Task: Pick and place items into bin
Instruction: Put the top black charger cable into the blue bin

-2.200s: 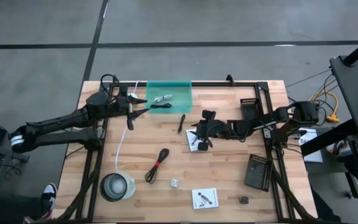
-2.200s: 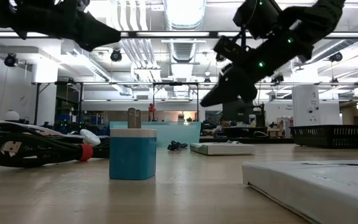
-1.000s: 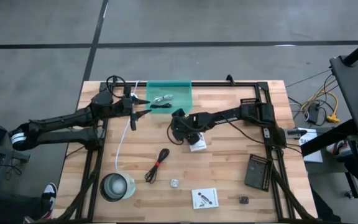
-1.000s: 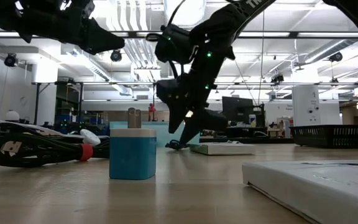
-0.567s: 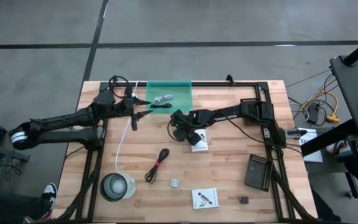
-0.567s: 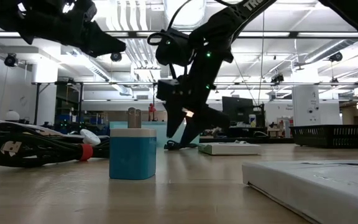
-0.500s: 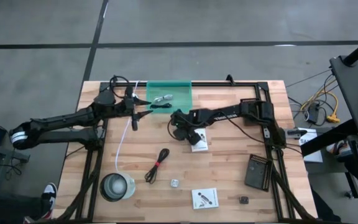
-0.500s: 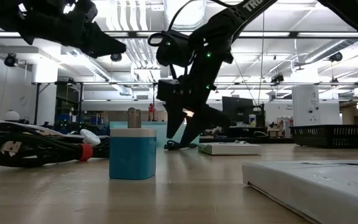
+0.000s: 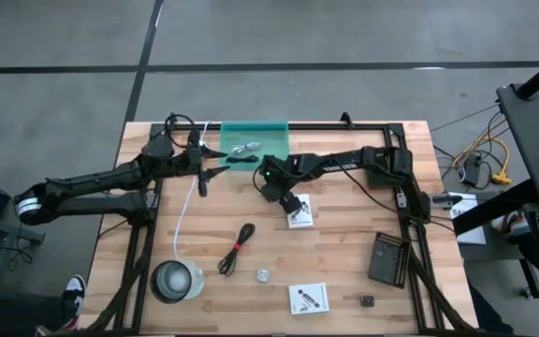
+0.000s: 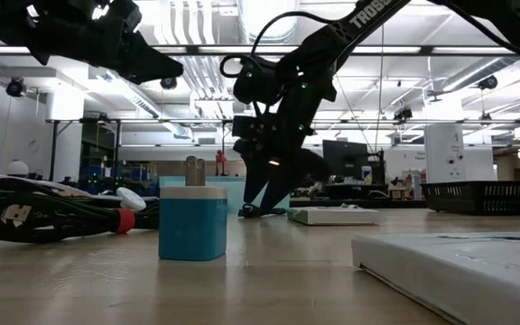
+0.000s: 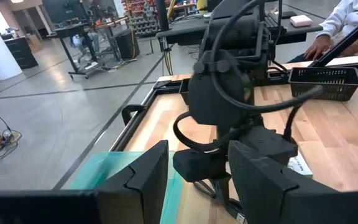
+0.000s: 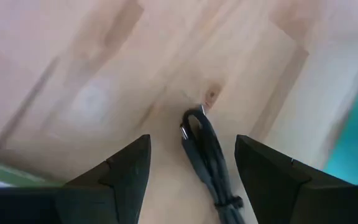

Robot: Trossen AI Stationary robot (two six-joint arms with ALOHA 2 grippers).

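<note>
The teal bin [image 9: 255, 145] sits at the table's far side with a silvery clip [image 9: 246, 148] and a black item [image 9: 241, 161] lying in it. My right gripper [image 12: 192, 149] is open and points down just near of the bin. Its fingers stand on either side of a short, folded black cable that lies flat on the wood, without touching it. In the high view this gripper [image 9: 270, 178] hides the cable. My left gripper [image 9: 215, 162] is open and hovers at the bin's left edge; in its wrist view [image 11: 197, 163] it faces the right arm.
A white card [image 9: 298, 212] lies right of the right gripper. Nearer lie a black cable with red tie [image 9: 237, 247], a small blue block [image 10: 192, 223], another card [image 9: 308, 298], a clear round container [image 9: 176, 281] with white cord [image 9: 185, 206] and a black perforated basket [image 9: 388, 257].
My right gripper has moved a short way to the left and come down low over the short black cable. The left arm has kept still beside the bin.
</note>
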